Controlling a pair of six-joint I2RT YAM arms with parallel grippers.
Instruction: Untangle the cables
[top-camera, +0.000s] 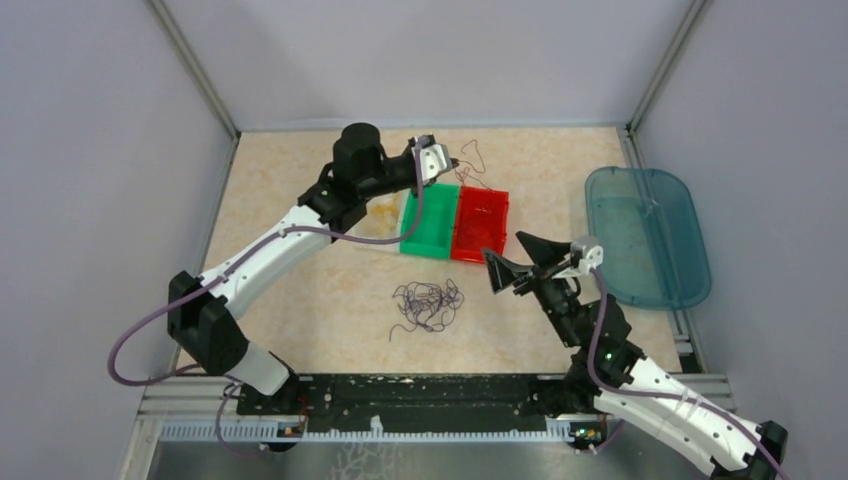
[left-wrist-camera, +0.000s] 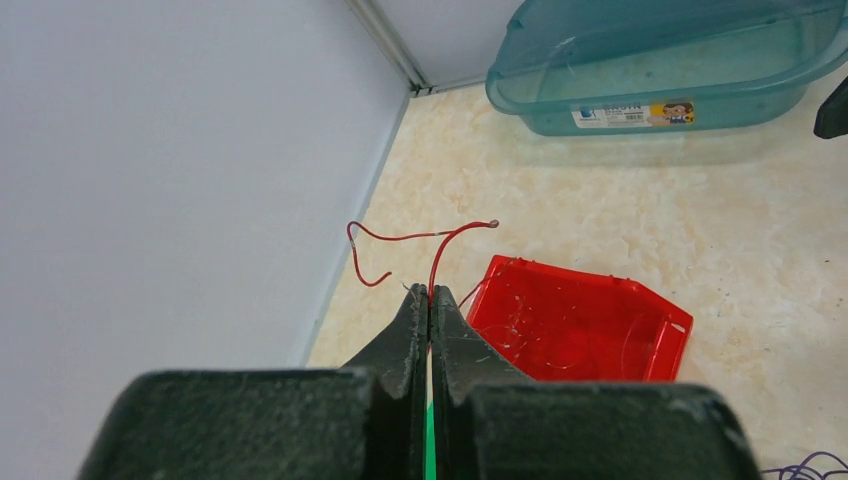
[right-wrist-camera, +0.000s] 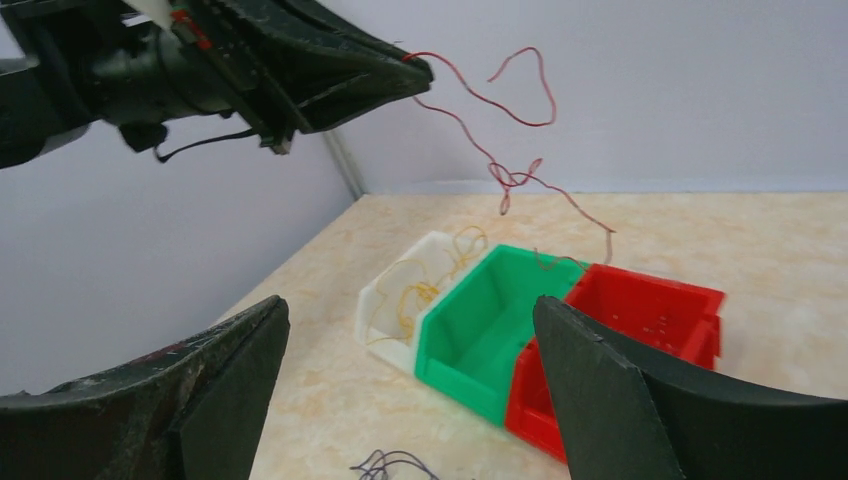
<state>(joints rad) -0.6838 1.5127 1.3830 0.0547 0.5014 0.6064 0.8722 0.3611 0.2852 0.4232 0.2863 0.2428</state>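
My left gripper (top-camera: 447, 160) hangs above the far end of the bins, shut on a thin red cable (left-wrist-camera: 400, 237) that curls out past its tips (left-wrist-camera: 430, 293). From the right wrist view the red cable (right-wrist-camera: 505, 150) dangles in loops from the left gripper (right-wrist-camera: 405, 72) down toward the red bin (right-wrist-camera: 655, 310). A yellow-orange cable (right-wrist-camera: 425, 290) lies in the white bin (right-wrist-camera: 385, 300). A dark purple tangle of cables (top-camera: 427, 303) rests on the table in front of the bins. My right gripper (top-camera: 512, 268) stands open and holds nothing, near the red bin (top-camera: 480, 225).
A green bin (top-camera: 430, 222) sits between the white bin and the red bin (left-wrist-camera: 580, 320). A teal plastic tub (top-camera: 645, 235) lies at the right side of the table. Grey walls close in the back and both sides.
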